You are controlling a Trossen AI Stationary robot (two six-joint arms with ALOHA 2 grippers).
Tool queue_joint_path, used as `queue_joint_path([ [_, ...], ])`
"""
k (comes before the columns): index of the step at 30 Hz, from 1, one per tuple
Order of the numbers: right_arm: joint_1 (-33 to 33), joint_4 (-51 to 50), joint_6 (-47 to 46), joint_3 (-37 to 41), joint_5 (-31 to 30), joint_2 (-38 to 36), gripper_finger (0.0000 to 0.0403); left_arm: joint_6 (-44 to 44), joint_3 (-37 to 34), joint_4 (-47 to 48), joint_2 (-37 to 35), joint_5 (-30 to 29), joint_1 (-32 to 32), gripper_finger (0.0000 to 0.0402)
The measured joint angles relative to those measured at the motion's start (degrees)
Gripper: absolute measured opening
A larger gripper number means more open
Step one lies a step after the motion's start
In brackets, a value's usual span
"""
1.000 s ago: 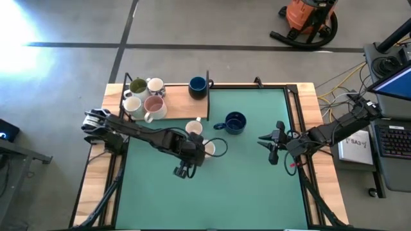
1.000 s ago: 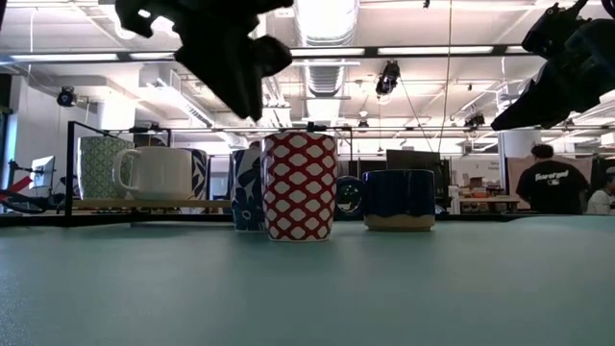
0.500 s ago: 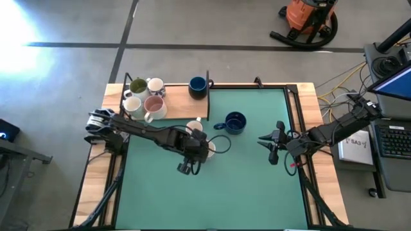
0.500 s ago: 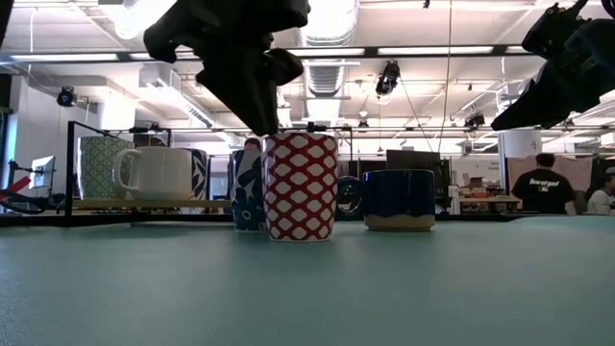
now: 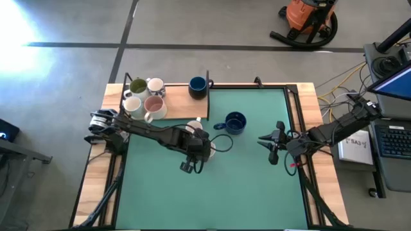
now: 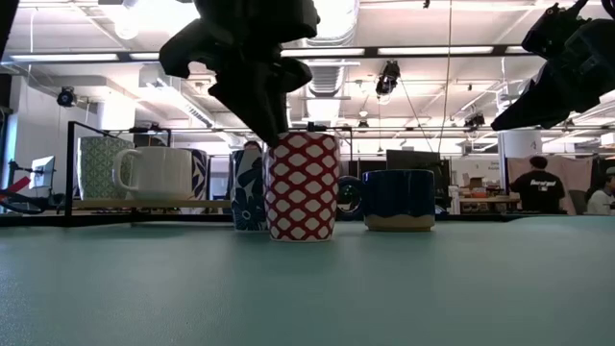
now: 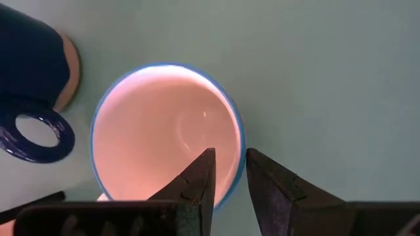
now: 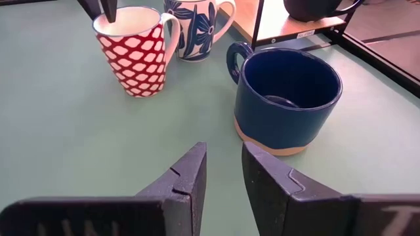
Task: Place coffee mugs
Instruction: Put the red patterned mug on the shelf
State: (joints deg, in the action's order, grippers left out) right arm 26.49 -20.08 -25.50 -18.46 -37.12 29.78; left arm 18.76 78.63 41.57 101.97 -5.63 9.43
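The red-and-white patterned mug [image 6: 301, 185] is taken as the landmark; it stands upright on the green table [image 5: 244, 186], near the table's middle. The left gripper [image 7: 228, 172] is held directly over this mug's rim, with one finger [image 7: 197, 180] inside the cup and the other outside the wall, so that the rim is straddled by slightly parted fingers; whether the wall is actually pinched cannot be told. In the low view the dark left arm is seen coming down onto the mug's top edge from above.

Just behind the landmark mug, a white mug with a blue flower pattern [image 8: 195, 26] is seen, close beside it but whether touching cannot be told. To the landmark's right, a dark navy mug [image 8: 287, 98] with a tan base is set apart from it, its handle turned toward the patterned mugs.

Farther behind the landmark, on a wooden shelf [image 5: 183, 109] at the table's far left corner, four mugs are grouped: one olive-green inside [image 5: 137, 86], one pinkish inside [image 5: 154, 104] and two white. A second navy mug [image 5: 198, 86] stands at the shelf's right end.

The right gripper [image 8: 223, 167] is held above the table well to the landmark's right, beyond the navy mug, with its fingers slightly spread and nothing between them.
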Motion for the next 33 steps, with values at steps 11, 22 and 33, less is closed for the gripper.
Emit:
queue_joint_path([
  [11, 0.00, 0.00, 0.00, 0.00, 0.00, 0.00, 0.0075, 0.00, -0.27, -2.10, 0.22, 0.89, -0.62, 0.0068],
  [22, 0.01, 0.00, 0.00, 0.00, 0.00, 0.00, 0.0086, 0.10, -0.44, -2.14, 2.48, 2.29, -0.70, 0.0068],
  [33, 0.01, 0.00, 0.00, 0.00, -0.02, 0.00, 0.0073, -3.88, 1.75, -1.45, 2.78, 2.35, -0.70, 0.0014],
])
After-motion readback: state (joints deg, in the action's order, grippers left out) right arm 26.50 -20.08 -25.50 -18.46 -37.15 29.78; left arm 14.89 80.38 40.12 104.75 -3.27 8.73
